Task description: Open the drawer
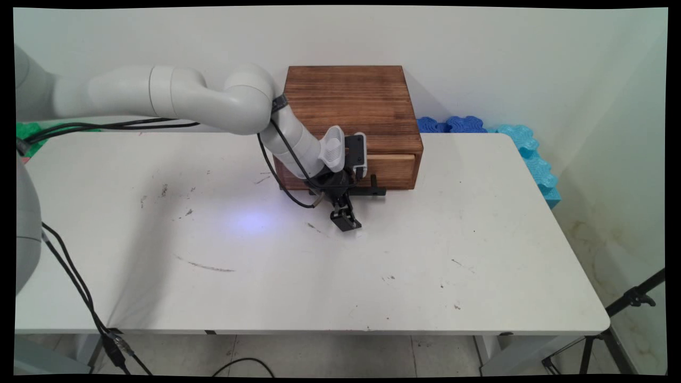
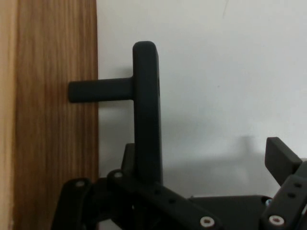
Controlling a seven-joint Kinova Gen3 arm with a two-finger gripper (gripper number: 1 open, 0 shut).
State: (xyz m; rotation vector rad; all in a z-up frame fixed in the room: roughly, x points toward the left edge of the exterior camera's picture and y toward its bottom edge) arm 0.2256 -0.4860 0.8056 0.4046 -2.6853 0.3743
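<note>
A dark wooden box (image 1: 351, 101) stands at the back of the white table (image 1: 425, 255), with a lighter drawer front (image 1: 393, 167) low on its near side. A black T-shaped handle (image 1: 375, 191) sticks out of the drawer. My gripper (image 1: 352, 206) is down at this handle and open. In the hand view the handle's bar (image 2: 146, 120) runs upright just inside the left finger (image 2: 128, 155). The right fingertip (image 2: 282, 158) stands well apart from the bar. The handle's stem joins the drawer front (image 2: 53, 120) at the left. Nothing is gripped.
Blue foam pieces (image 1: 452, 125) and lighter cyan ones (image 1: 532, 154) lie along the table's back right edge. A green piece (image 1: 26, 133) shows at the far left. Black cables (image 1: 80, 287) hang down the table's left front. A tripod leg (image 1: 633, 298) stands off the right side.
</note>
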